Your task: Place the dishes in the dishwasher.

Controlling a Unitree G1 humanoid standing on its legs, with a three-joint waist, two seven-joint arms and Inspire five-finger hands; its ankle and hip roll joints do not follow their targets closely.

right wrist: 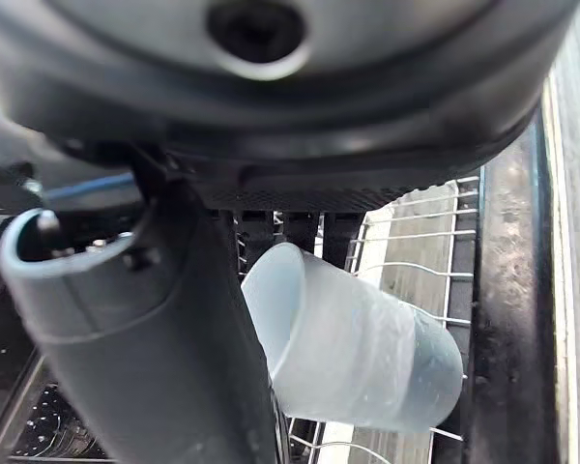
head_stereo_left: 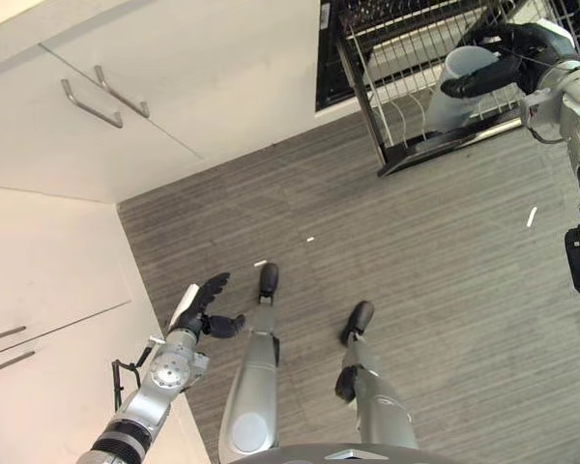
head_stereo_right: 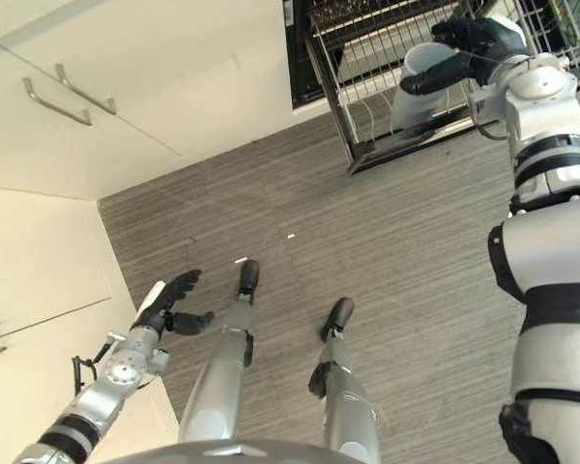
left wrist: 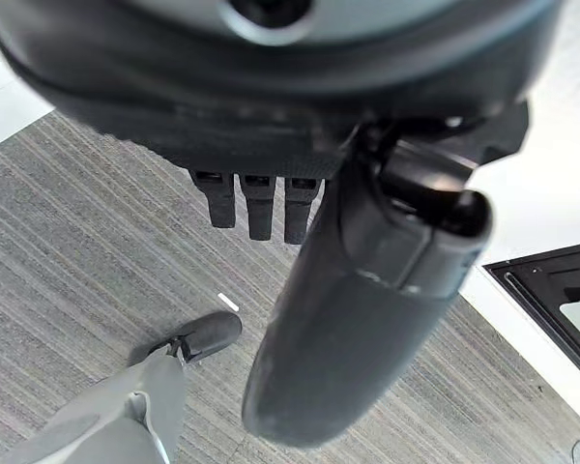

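Cup point(right wrist: 358, 362) apparently tilted, mouth toward robot hand point(head_stereo_left: 507, 53).

The left hand point(head_stereo_left: 205, 307) is dark with a glossy black, rounded thumb. Its silver-grey left arm point(head_stereo_left: 169, 372), at seven o'clock, has a round wrist joint and a black ribbed band. The right hand point(head_stereo_right: 478, 41), at one o'clock, is equally dark. The right arm point(head_stereo_right: 551, 242) is made of bulky silver-grey segments parted by black bands.

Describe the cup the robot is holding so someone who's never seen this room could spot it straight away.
Find the pulled-out wire dishwasher rack at the far side of the grey striped floor. Over its front corner, the right hand is curled round a pale, translucent plastic cup, tipped partly onto its side. It is the one smooth, solid thing among thin metal wires, and the only item a hand grips.
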